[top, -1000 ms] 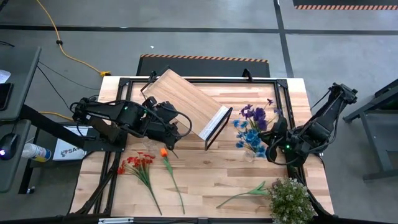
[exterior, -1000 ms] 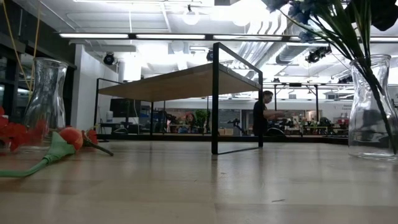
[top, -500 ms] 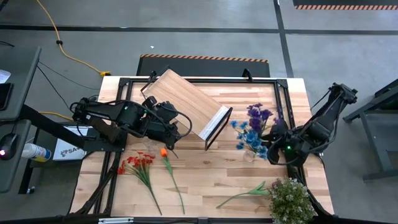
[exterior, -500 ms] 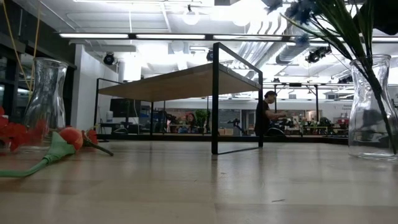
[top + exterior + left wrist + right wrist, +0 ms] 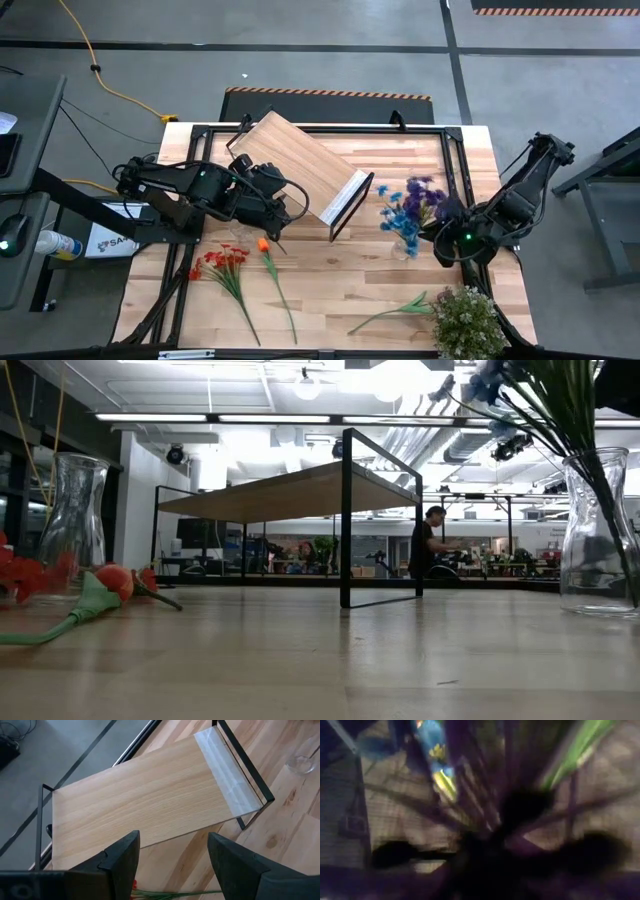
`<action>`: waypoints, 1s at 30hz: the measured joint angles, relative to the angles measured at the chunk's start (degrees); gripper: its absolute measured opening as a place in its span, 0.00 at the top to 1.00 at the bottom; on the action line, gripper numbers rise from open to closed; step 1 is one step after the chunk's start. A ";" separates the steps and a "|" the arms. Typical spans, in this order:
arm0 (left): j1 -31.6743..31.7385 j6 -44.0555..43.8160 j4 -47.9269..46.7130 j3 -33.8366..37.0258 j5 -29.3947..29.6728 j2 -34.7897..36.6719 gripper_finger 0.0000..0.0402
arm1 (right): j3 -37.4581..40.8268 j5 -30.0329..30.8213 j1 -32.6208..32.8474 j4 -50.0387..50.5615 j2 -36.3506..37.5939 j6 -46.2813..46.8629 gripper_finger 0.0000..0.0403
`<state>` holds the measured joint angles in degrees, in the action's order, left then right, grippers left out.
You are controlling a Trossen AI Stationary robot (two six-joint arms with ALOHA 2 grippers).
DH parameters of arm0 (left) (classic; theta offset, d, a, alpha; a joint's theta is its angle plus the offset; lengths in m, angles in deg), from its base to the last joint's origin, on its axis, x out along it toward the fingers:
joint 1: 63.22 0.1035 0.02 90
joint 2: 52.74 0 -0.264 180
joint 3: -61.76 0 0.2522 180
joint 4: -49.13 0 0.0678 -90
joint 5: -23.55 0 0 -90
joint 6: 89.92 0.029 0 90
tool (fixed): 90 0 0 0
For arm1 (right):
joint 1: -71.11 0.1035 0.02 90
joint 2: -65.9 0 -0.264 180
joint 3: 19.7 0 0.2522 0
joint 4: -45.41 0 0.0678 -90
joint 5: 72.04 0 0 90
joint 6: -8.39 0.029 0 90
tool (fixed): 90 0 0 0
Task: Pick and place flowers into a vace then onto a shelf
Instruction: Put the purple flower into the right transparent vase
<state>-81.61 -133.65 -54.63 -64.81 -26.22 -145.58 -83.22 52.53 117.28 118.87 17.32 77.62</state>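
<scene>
The blue and purple flowers (image 5: 408,205) stand with their stems in a clear glass vase (image 5: 403,248) (image 5: 597,530) on the table's right half, blooms leaning toward the shelf. My right gripper (image 5: 447,215) is right beside the purple blooms; blurred petals and stems fill the right wrist view. My left gripper (image 5: 278,208) (image 5: 172,860) is open, hovering at the near edge of the light wood shelf (image 5: 300,165) (image 5: 140,795). Red sprays (image 5: 222,260) and an orange tulip (image 5: 263,244) (image 5: 110,582) lie flat on the table.
A second glass vase (image 5: 75,520), with nothing in it, stands near the red sprays. Another green-stemmed flower (image 5: 385,315) lies near the table's near edge, next to a bushy green plant (image 5: 465,320) at the near right corner. A person works in the room far behind.
My right gripper has drifted a little toward the table's right edge. The purple and blue blooms have swung the same way and now stand more upright, while their stems have stayed in the vase.
</scene>
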 joint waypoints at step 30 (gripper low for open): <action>-0.02 0.22 -0.02 0.00 0.71 0.00 0.34 | 0.00 -13.24 0.02 -1.33 0.00 2.81 0.79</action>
<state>-81.63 -133.43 -54.65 -64.81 -25.51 -145.58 -83.22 39.30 117.30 117.54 17.32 80.42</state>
